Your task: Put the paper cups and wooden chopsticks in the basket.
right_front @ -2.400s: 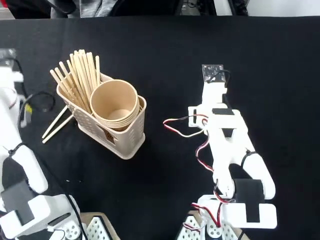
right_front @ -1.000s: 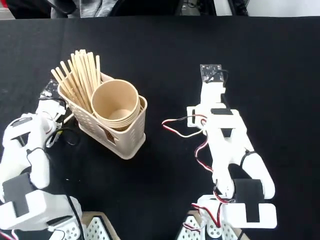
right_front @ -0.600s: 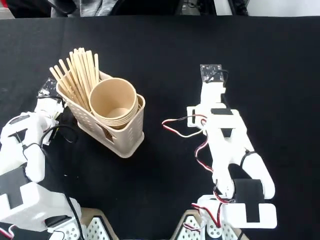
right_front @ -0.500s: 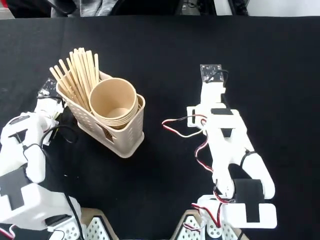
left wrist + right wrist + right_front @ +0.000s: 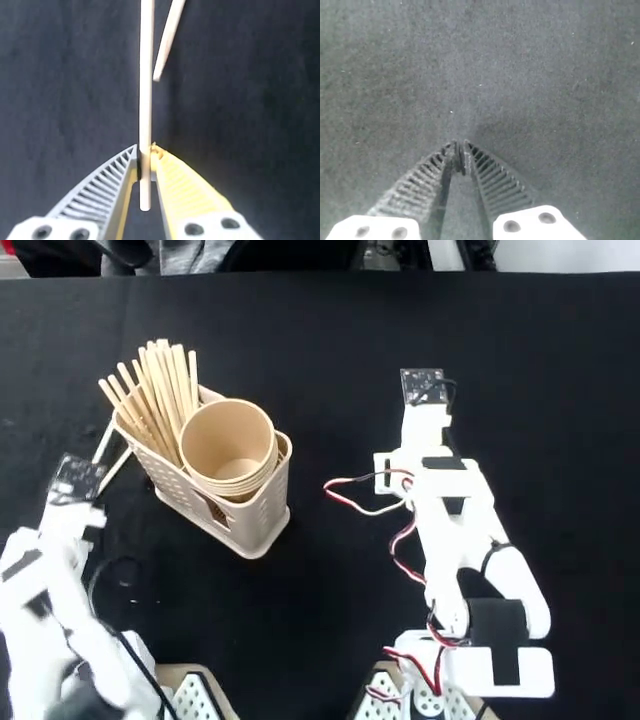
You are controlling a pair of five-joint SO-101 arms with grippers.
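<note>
The left tool [image 5: 144,156] is clamped on a single wooden chopstick [image 5: 146,90]. Its grey and yellow fingers pinch the stick close to one end, and a short stub pokes out behind the grip. The rest of the stick runs straight away from the tool over the black desk [image 5: 250,100] (whether it is lifted clear of the cloth cannot be told). A second loose chopstick [image 5: 167,42] lies just beside it, angled slightly off and apart from it.

From above, the left arm [image 5: 45,570] sits at the near left corner of the desk, close to the left side of the basket [image 5: 255,510]. The basket, pale and perforated, stands left of the middle. It holds a nested stack of paper cups [image 5: 215,445], upright with mouths up. A bundle of chopsticks [image 5: 160,390] leans in its far left end and fans out above the rim.

The right arm [image 5: 450,530] lies along the right half of the desk, well apart from the basket. The right tool [image 5: 458,151] is closed on nothing, its tips meeting over bare desk.
</note>
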